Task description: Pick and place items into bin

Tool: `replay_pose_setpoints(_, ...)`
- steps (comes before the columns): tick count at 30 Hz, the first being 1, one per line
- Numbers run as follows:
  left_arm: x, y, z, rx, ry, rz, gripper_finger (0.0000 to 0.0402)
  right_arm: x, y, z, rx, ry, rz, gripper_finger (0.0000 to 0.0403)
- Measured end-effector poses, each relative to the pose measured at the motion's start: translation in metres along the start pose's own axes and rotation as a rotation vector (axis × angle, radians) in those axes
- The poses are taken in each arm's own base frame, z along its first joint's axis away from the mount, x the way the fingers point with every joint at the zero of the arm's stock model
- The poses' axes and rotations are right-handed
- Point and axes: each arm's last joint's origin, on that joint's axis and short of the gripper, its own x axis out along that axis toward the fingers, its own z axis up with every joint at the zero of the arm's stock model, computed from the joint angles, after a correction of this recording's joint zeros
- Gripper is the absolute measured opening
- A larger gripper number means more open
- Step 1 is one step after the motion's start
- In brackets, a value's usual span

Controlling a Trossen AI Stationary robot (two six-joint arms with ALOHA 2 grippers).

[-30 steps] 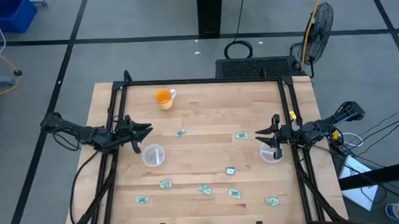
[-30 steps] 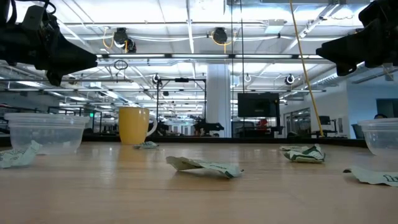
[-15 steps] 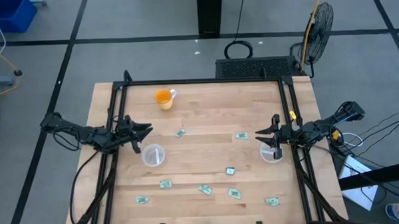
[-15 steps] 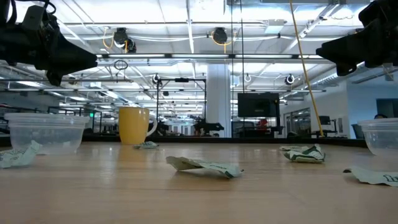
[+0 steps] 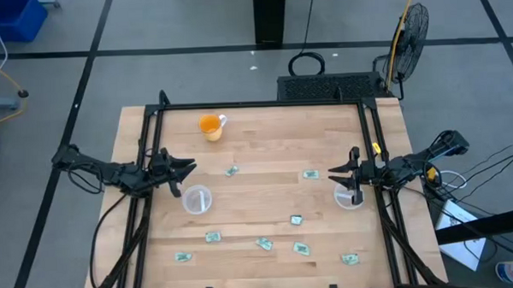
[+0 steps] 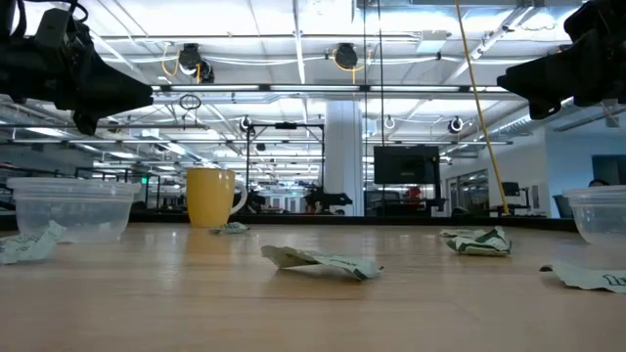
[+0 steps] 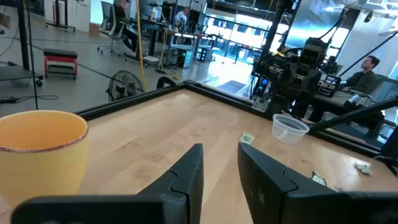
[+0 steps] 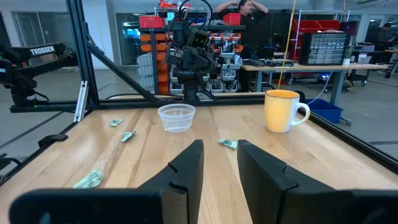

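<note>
My left gripper [image 5: 187, 168] hovers above the table's [image 5: 256, 144] left edge, fingers slightly apart, empty. My right gripper [image 5: 336, 174] is over the right clear cup [image 5: 349, 197], fingers slightly apart, empty. 8 packets [image 5: 264, 243] lie scattered mid-table and along the near edge.

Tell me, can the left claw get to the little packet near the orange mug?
Probably yes. The left claw hovers open near the table's edge, and only bare wood lies between it and the packet. The orange mug stands off to the side.
</note>
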Motion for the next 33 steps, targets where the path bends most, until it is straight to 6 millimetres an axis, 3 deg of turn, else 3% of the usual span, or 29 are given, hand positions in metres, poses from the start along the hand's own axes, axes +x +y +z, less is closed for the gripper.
replay_pose_setpoints(24, 0.0000, -0.0001, 0.0003, -0.007, -0.003, -0.001, 0.0104, 0.0000, 0.0000, 0.0001, 0.000, 0.000, 0.000, 0.0091)
replay_pose_setpoints(33, -0.0001, 0.0023, 0.0031, 0.244, -0.035, 0.102, 0.0104, 0.0000, 0.0000, 0.0001, 0.000, 0.000, 0.000, 0.0091)
